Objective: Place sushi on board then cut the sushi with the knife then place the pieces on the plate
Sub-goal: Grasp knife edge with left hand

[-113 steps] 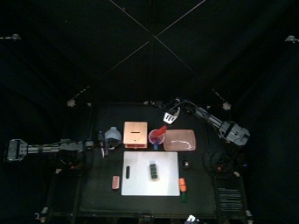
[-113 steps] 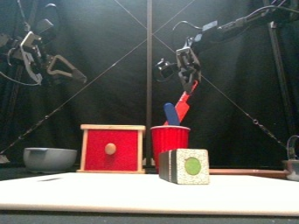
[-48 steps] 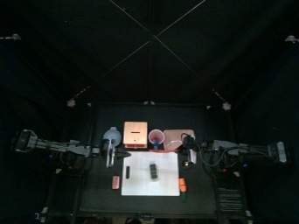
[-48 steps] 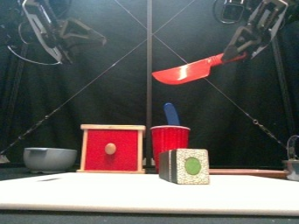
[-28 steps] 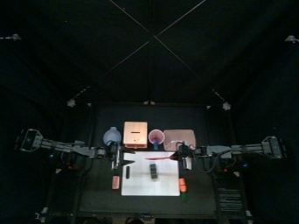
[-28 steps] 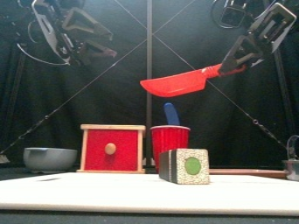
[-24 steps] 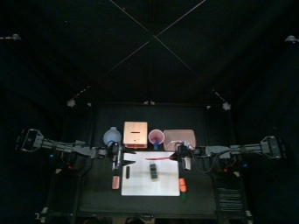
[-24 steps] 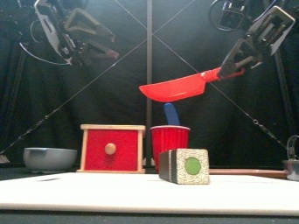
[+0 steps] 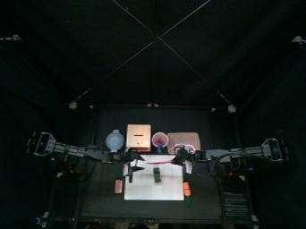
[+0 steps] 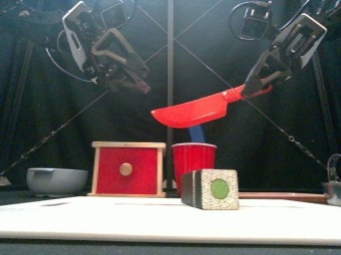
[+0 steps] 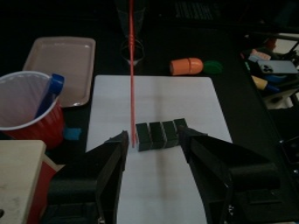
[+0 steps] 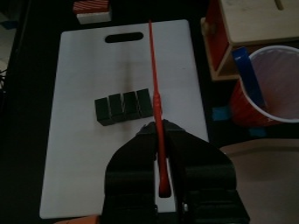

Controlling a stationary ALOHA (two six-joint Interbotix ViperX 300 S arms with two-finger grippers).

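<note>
The dark green sushi roll (image 9: 157,174) (image 10: 210,188) (image 11: 162,134) (image 12: 125,106) lies in one piece on the white cutting board (image 9: 143,186) (image 10: 80,221) (image 11: 163,188) (image 12: 82,157). My right gripper (image 9: 183,161) (image 10: 256,84) (image 12: 158,162) is shut on the red knife (image 10: 200,108) (image 11: 131,61) (image 12: 155,87). The blade hangs high over the board, near the roll. My left gripper (image 9: 131,164) (image 10: 130,72) (image 11: 156,144) is open and empty, high above the board's left side. The pink tray (image 9: 184,141) (image 11: 61,66) lies behind the board.
Behind the board stand a wooden box (image 9: 140,137) (image 10: 128,169), a red cup (image 9: 160,139) (image 10: 194,159) (image 11: 26,105) holding a blue knife (image 10: 196,130), and a blue-grey bowl (image 9: 114,139) (image 10: 58,179). Small toy foods (image 9: 117,186) (image 9: 187,190) lie beside the board.
My left gripper has opened and swung in over the board's left side. My right gripper has carried the red knife lower, over the board.
</note>
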